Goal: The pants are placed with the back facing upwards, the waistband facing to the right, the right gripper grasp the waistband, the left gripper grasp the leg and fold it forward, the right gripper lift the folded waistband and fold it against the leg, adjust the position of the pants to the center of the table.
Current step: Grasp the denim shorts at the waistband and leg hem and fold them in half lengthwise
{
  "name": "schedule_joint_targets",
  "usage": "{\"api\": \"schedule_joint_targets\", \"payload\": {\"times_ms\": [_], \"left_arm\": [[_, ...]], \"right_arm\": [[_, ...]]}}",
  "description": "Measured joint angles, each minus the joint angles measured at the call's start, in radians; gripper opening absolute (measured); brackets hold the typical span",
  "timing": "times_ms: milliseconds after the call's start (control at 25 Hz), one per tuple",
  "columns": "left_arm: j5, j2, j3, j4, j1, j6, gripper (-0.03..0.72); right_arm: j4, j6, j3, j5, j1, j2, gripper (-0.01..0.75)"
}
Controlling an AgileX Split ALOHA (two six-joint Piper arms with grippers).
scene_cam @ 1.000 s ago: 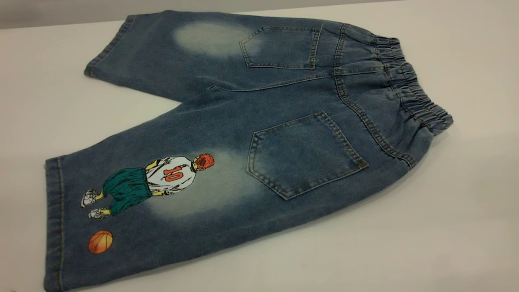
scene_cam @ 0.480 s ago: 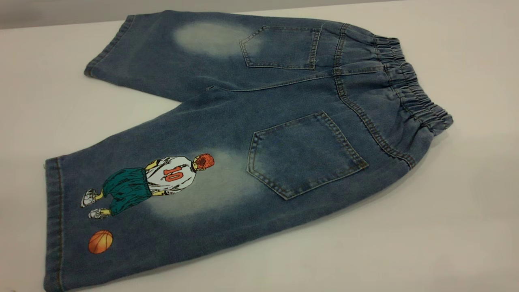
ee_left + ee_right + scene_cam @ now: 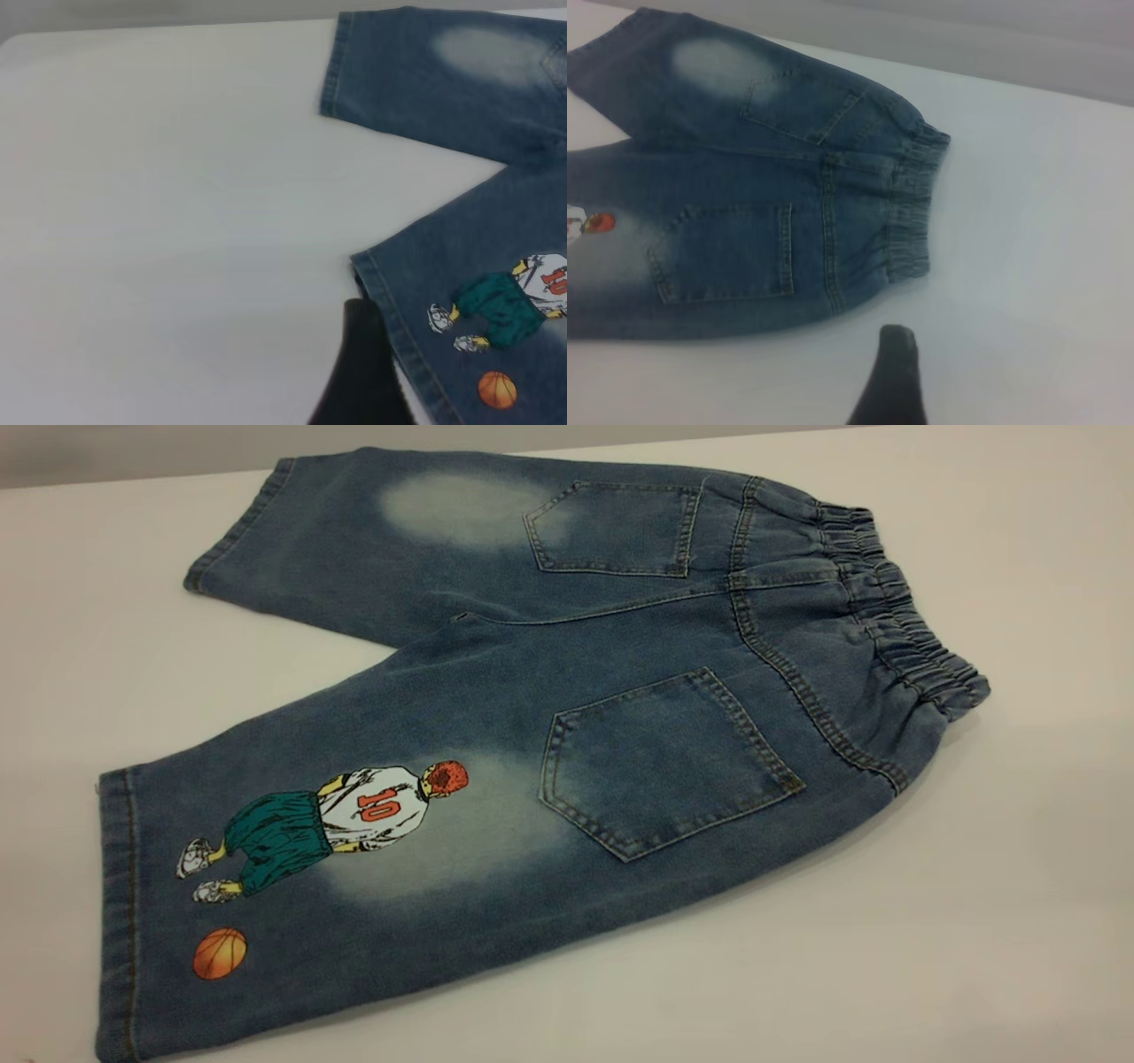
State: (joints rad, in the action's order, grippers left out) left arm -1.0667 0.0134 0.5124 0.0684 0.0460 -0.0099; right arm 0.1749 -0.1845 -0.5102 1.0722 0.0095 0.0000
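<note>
Pants laid flat, back up, neither gripper engaged.

The pants (image 3: pixel 549 753) are spread on the table (image 3: pixel 1019 921), long axis left-right; the waistband (image 3: pixel 914 208) lies just beyond the right gripper (image 3: pixel 890 376), the printed leg (image 3: pixel 469 328) beside the left gripper (image 3: pixel 363 363). Only one finger of each shows, so finger state cannot be told.

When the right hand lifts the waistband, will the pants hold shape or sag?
Probably sag: the pants lie limp and flat on the table. The gathered waistband looks bunchy, likely easy to pinch. Denim probably won't slide much.
</note>
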Motion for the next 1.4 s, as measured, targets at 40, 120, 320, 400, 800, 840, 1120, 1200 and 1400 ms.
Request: {"api": "schedule_joint_targets", "payload": {"times_ms": [40,120,320,400,800,840,1120,1200,1400], "left_arm": [[0.019,0.013,0.011,0.014,0.0,-0.013,0.505],[0.059,0.052,0.037,0.022,0.0,-0.039,0.505],[0.185,0.217,0.133,0.008,0.0,-0.086,0.505],[0.24,0.312,0.181,0.008,0.0,-0.086,0.505],[0.492,0.794,0.398,-0.049,0.0,-0.085,0.505],[0.513,0.85,0.413,-0.068,0.0,-0.085,0.505],[0.626,1.129,0.473,-0.068,0.0,-0.075,0.505],[0.657,1.2,0.49,-0.068,0.0,-0.075,0.505],[0.661,1.338,0.517,-0.068,0.0,-0.045,0.505]], "right_arm": [[-0.001,0.007,-0.006,-0.002,0.0,0.0,0.556],[-0.001,0.029,-0.022,-0.035,0.0,0.001,0.556],[0.018,0.072,-0.103,-0.15,0.0,0.121,0.556],[0.039,0.072,-0.144,-0.188,0.0,0.197,0.556],[0.189,0.026,-0.312,-0.242,0.0,0.628,0.556],[0.21,0.018,-0.314,-0.256,0.0,0.663,0.556],[0.361,-0.096,-0.315,-0.389,0.0,0.93,0.556],[0.395,-0.133,-0.315,-0.399,0.0,1.007,0.556],[0.48,-0.23,-0.315,-0.392,0.0,1.179,0.556]]}}
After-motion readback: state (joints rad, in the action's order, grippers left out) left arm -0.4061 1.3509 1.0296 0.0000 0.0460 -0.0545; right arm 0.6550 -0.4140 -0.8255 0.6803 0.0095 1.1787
